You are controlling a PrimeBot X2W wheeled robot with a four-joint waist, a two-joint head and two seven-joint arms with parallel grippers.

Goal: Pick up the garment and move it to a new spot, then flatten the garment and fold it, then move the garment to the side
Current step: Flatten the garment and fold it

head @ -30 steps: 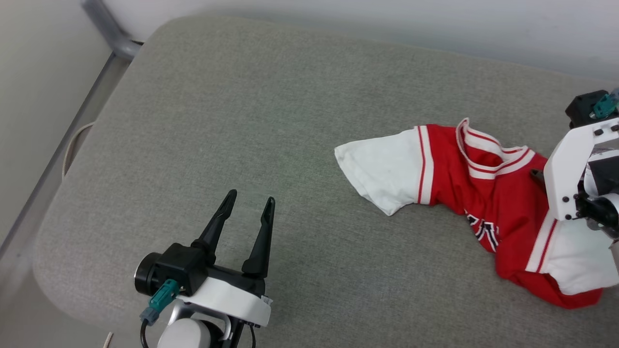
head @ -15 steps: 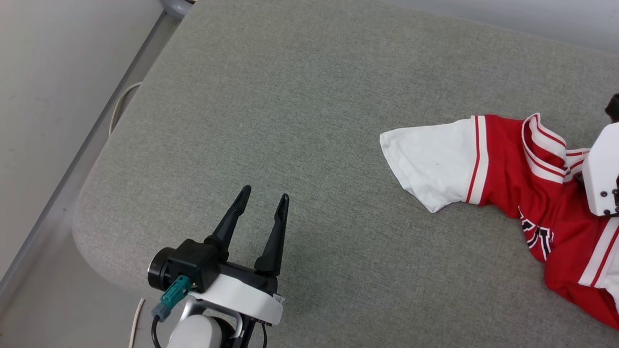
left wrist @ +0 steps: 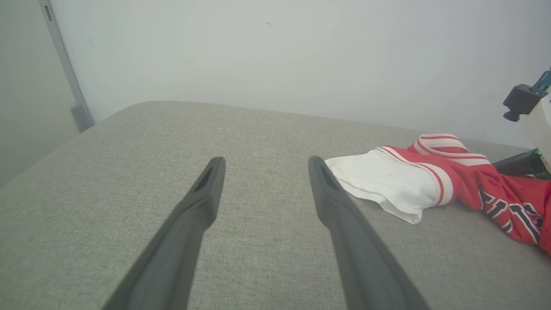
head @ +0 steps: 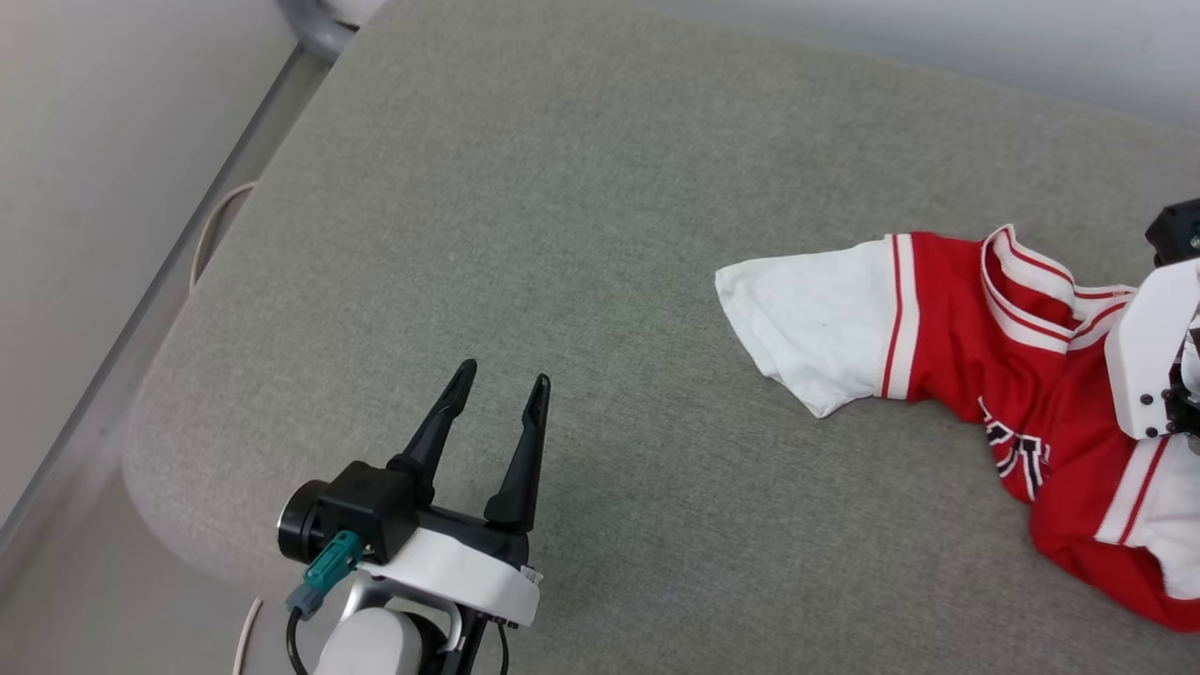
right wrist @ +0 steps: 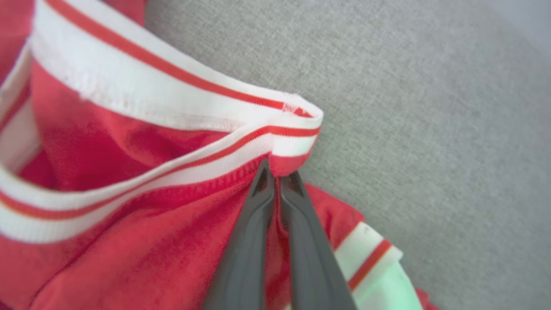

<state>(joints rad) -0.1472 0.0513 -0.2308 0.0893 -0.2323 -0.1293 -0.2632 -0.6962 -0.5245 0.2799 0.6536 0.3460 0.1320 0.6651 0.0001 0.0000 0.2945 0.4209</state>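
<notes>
The garment [head: 947,328], a red jersey with white sleeves, striped trim and dark lettering, lies crumpled at the right of the grey cushion [head: 600,234]. One white sleeve [head: 806,323] points left. My right gripper [right wrist: 277,176] is shut on the garment [right wrist: 129,172], pinching red cloth just under the striped collar [right wrist: 172,99]; the right arm's white housing [head: 1148,347] stands over the shirt. My left gripper [head: 497,384] hovers open over bare cushion at lower left, well apart from the garment [left wrist: 430,181], nothing between its fingers [left wrist: 202,206].
The cushion's rounded left edge [head: 159,403] drops to a pale floor with a metal rail [head: 141,319] and a cable [head: 211,234]. A white wall [left wrist: 275,56] runs behind the cushion's far edge. Open cushion surface lies between the left gripper and the shirt.
The whole head picture has shifted between frames, so the camera moved. The garment keeps the same crumpled shape under the right arm, and the left gripper stays open.
</notes>
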